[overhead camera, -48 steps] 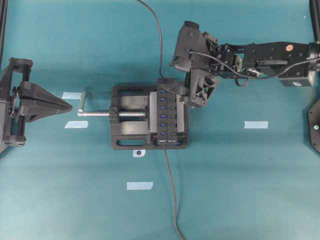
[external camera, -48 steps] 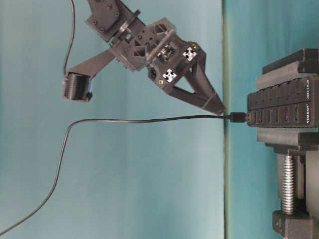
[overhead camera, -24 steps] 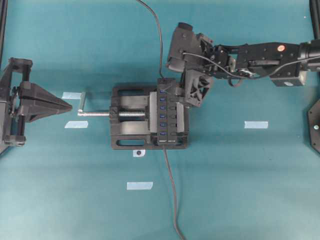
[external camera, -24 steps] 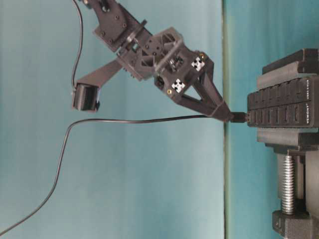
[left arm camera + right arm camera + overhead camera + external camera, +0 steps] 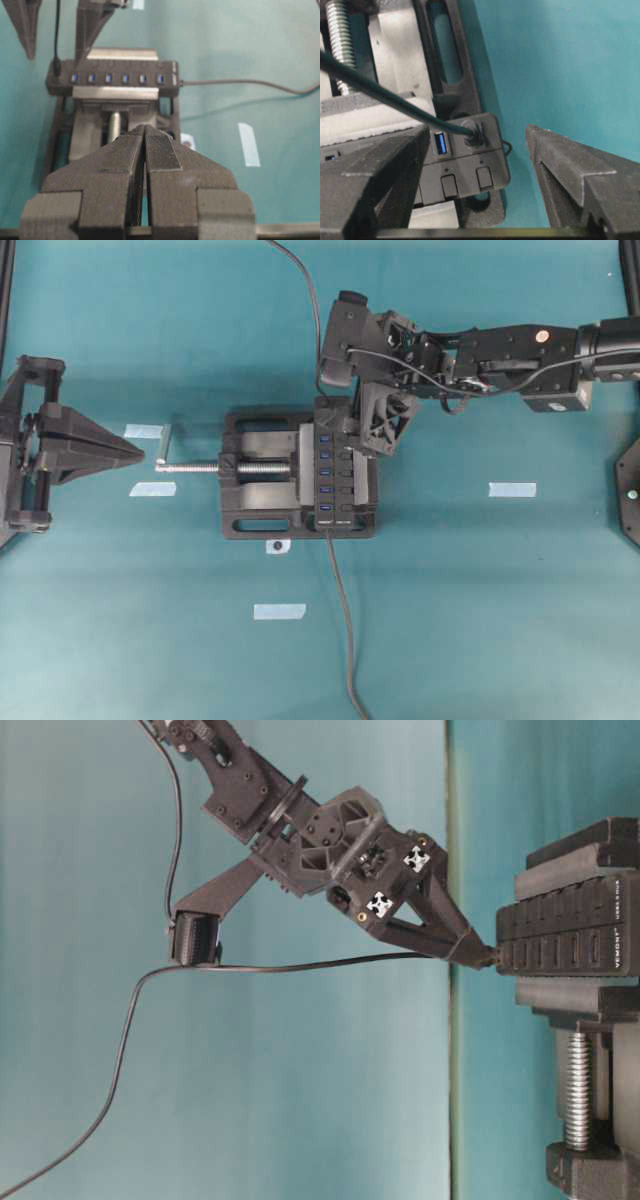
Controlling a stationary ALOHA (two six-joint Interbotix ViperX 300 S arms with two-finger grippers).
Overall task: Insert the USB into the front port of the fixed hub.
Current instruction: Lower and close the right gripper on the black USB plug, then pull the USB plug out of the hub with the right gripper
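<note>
right wrist view: usb seated in hub, between spread fingers.

The USB body sat buried in the fixed hub; its cable ran off the wrist picture's left edge

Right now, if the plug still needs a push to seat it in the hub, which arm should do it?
Right. The right gripper is open directly over the plug at the end port of the hub. The left gripper sits shut beyond the vise handle, far off.
</note>
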